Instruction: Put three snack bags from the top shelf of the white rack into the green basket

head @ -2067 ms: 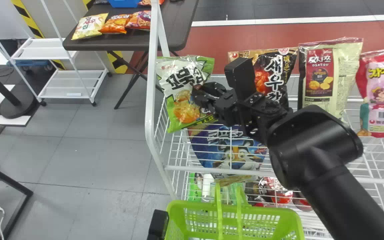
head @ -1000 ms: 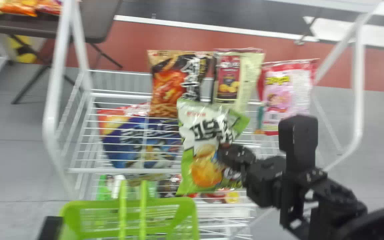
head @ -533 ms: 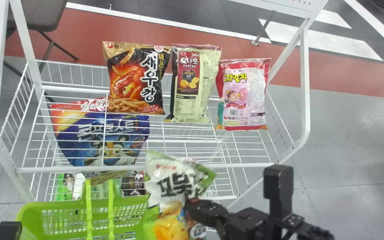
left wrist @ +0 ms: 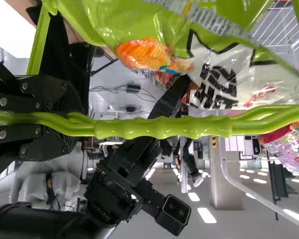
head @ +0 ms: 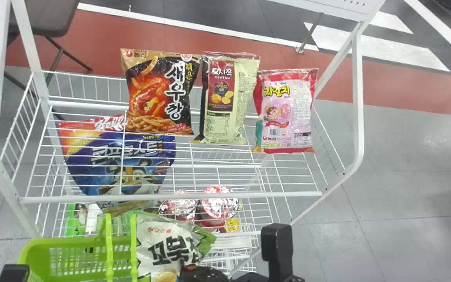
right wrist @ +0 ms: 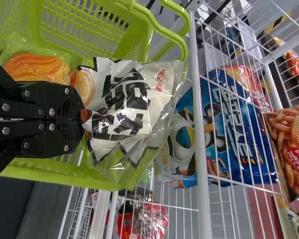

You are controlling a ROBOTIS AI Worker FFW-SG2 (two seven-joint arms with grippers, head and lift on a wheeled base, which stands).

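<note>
**My right tool (head: 188,269) pinches the green-and-white bag (head: 166,248) over the green basket (head: 73,239)**

From my head, I see the bag at the basket's right side, its printed face up to me. Its long axis runs roughly up the view, top end pointing toward the white rack (head: 170,197), with the top edge sloping down to the right. My tool meets it low on the face, coming from the right. On the top shelf are a black snack bag (head: 163,94), a cream one (head: 229,98) and a pink one (head: 284,113). My left arm (head: 14,273) is at the bottom left corner.

In my left wrist view, my left tool (left wrist: 72,118) is clamped around the basket's handle (left wrist: 162,128); the bag lies beyond it.

In my right wrist view, the bag is gripped between my fingertips. Its long axis runs roughly along my fingers, the white top end reaching out past the tips, the orange-pictured end back beside them, with the basket behind.
</note>
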